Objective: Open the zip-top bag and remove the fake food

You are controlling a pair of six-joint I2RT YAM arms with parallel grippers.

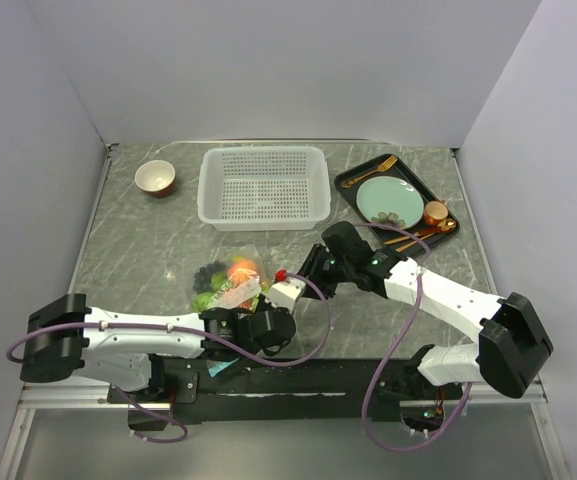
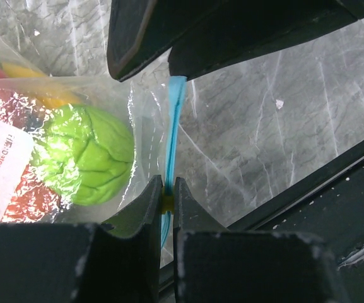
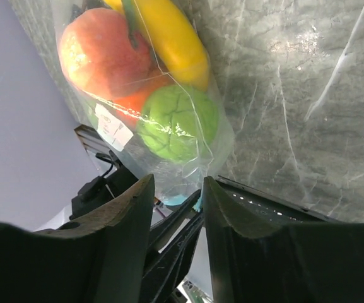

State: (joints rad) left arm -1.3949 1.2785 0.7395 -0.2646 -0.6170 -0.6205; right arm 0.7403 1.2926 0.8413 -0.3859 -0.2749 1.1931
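The zip-top bag (image 1: 230,285) lies at the near edge of the bench (image 1: 138,250), fake food (image 3: 175,123) sealed inside. My left end effector (image 2: 168,201) is clamped on its teal zip strip (image 2: 175,113). My right end effector (image 3: 177,192) hangs just beside, fingers apart.

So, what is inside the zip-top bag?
In the zip-top bag: a green fruit, a yellow banana, an orange fruit. A white label and these hide whatever lies behind.

- One zip-top bag (image 1: 233,285)
- Fake food (image 3: 175,123): at least four pieces, possibly more behind the crinkled plastic
- One white basket (image 1: 264,214)
- One bowl (image 1: 155,178)
- One black tray (image 1: 349,186)
- One pale-green plate (image 1: 383,195)
- One copper cup (image 1: 435,212)
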